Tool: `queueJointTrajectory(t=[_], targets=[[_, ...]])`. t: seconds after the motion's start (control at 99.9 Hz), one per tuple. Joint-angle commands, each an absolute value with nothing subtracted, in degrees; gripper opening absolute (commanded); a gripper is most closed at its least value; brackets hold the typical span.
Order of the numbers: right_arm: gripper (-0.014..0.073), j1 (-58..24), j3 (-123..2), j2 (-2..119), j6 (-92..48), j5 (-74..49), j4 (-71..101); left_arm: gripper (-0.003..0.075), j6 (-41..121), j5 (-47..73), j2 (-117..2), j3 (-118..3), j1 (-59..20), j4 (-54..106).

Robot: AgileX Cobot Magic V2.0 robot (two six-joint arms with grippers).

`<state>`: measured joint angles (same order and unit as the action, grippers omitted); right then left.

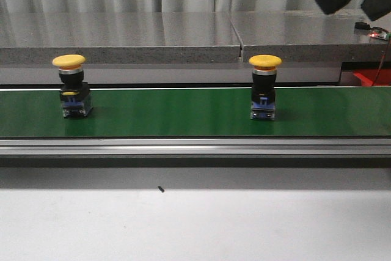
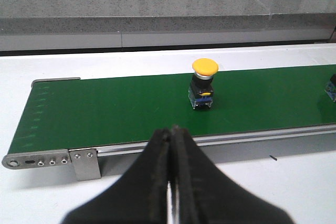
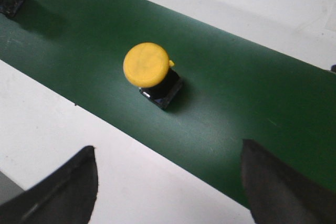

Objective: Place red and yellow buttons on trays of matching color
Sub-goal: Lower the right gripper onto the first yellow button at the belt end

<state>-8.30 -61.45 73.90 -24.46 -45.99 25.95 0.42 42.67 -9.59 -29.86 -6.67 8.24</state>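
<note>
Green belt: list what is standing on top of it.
Two yellow buttons stand upright on the belt: left button and right button. No red button or tray stands on it. Each button's base hides the belt under it.

We see a matt green belt (image 1: 183, 111) in a brushed metal frame (image 1: 195, 146), and glossy yellow plastic button caps (image 1: 265, 61).

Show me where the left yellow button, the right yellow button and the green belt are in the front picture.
left yellow button (image 1: 69, 61), front view, on its yellow cap.
right yellow button (image 1: 265, 61), front view, on its yellow cap.
green belt (image 1: 171, 111), front view, bare surface between the buttons.
</note>
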Motion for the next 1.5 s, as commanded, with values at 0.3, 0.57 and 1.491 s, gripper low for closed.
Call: queueJointTrajectory(t=[0.3, 0.57, 1.491], targets=[[0.0561, -11.59, -67.98, 82.58, -24.91, -40.3, 24.19, -0.002, 0.0, 38.43, -10.26, -31.25, -7.05, 8.55], [0.0561, -11.59, -67.98, 86.36, -24.91, -39.0, 23.75, -0.002, 0.0, 38.43, -10.26, -31.25, -7.05, 8.55], [0.0215, -11.43, -70.27, 88.95, -24.91, -40.33, 23.11, -0.002, 0.0, 38.43, -10.26, -31.25, -7.05, 8.55]])
